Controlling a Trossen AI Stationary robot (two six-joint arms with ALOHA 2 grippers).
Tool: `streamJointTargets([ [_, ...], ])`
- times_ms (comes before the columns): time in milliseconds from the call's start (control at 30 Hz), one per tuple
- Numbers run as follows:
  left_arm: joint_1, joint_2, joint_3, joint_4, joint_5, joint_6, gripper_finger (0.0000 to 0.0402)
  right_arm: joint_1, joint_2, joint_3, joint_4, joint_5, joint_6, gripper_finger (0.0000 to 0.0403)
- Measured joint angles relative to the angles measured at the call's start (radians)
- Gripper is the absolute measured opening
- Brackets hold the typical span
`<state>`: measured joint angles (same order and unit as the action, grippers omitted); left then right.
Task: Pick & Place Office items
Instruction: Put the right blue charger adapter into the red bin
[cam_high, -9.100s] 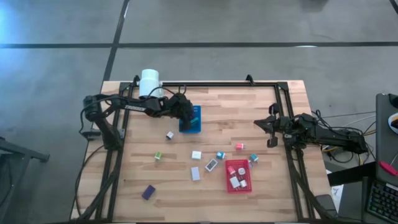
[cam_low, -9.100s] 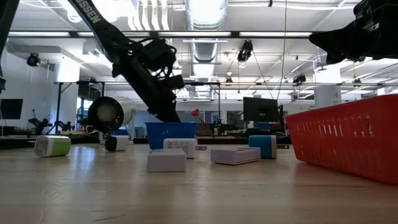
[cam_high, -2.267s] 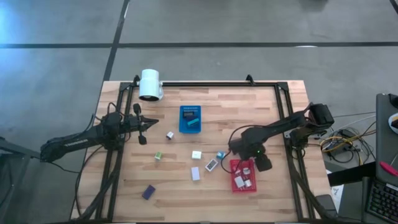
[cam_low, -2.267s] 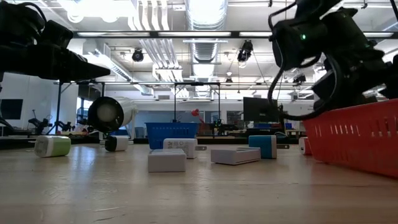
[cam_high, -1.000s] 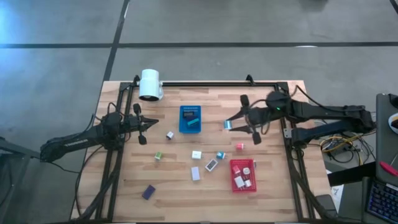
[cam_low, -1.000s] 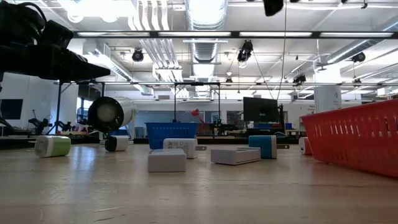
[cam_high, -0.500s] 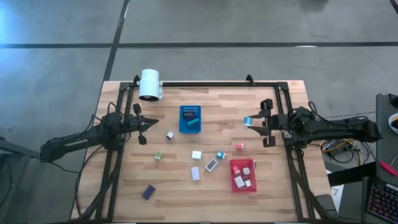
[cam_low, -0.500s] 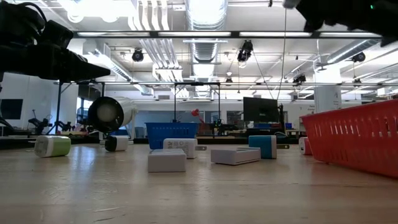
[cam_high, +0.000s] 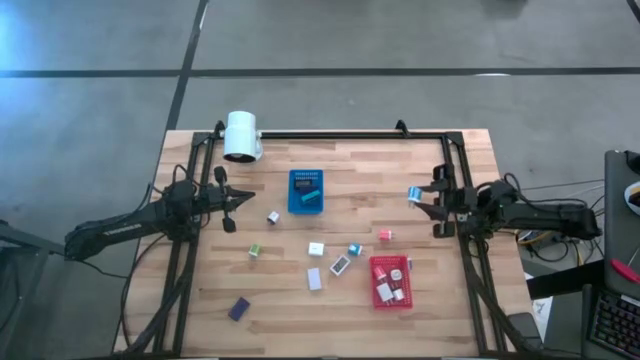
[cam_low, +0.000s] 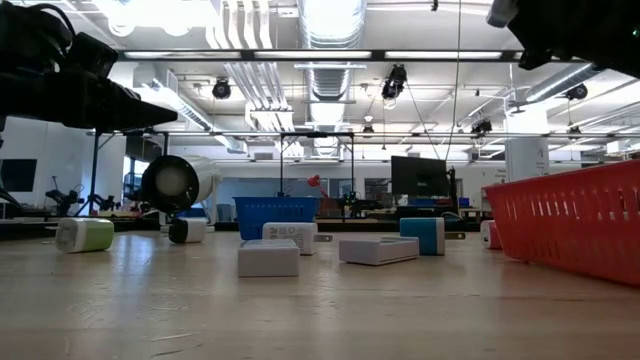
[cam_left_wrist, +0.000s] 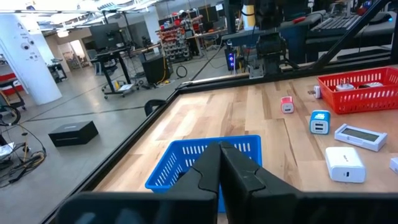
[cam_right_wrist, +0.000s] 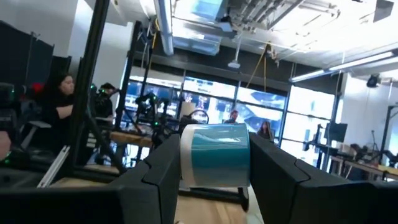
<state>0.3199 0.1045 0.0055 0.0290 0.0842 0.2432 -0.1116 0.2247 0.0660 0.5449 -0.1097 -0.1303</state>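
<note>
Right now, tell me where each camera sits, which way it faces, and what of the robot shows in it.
High view: overhead, straight down on the table; both arms show.
Low view: at tabletop height, level across toward the room; arms dark at the upper corners.
Left wrist view: on the left arm, over the blue tray; the left gripper is shut.
Right wrist view: on the right arm, facing the room; the right gripper holds a teal-and-white block.
Shared: the red tray shows in high, low and left wrist views.

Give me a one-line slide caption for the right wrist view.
Right gripper jaws clamp a small white-and-teal block, lifted against the lab's ceiling and windows.
</note>
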Motion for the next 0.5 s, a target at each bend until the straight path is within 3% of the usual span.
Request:
streamJointTargets([
  [233, 0.000, 0.000, 0.000, 0.000, 0.000, 0.000, 0.0007, 0.000, -0.106, -0.041, -0.055, 0.002, -0.064, 0.0150],
  [500, 0.000, 0.000, 0.000, 0.000, 0.000, 0.011, 0.0012, -0.001, -0.120, -0.042, -0.108, 0.040, -0.066, 0.0149],
])
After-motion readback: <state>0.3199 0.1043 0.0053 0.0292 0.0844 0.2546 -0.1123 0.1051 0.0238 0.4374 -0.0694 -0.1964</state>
